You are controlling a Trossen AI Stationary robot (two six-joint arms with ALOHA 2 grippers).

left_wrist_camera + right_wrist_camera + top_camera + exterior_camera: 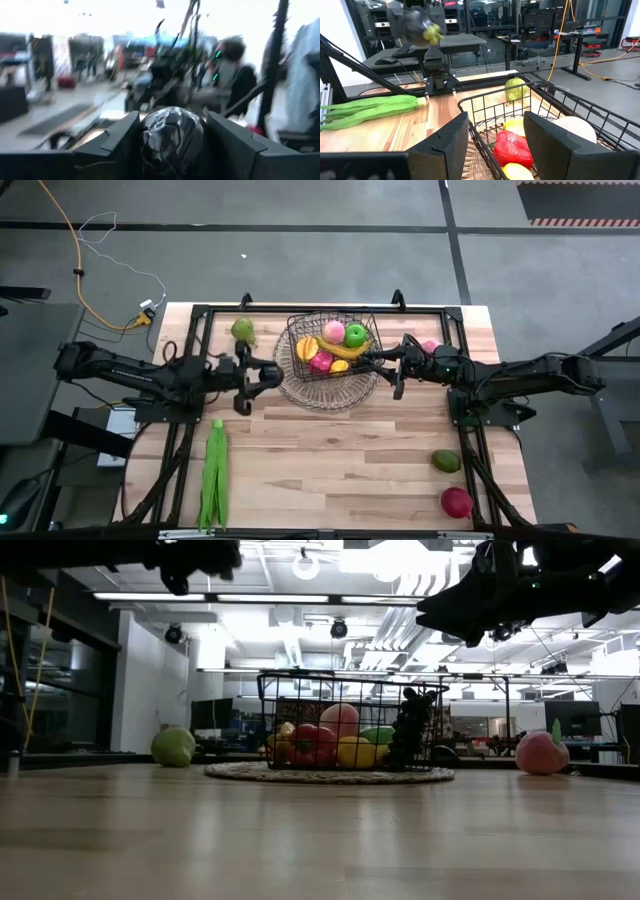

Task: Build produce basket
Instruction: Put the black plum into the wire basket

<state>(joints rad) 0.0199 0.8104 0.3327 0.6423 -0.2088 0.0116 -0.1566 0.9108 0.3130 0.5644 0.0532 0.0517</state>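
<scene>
Clearly the left tool (250,388) is clamped on a dark, shiny eggplant and hangs just beside the basket (290,330), on the side facing the left arm, so the load needs to travel across the near rim toward the fruit inside. Opposite, the right tool (390,370) sits at the far rim, fingers (445,142) parted, holding nothing. Green pods (213,475) lie well away on the table (330,460).
</scene>
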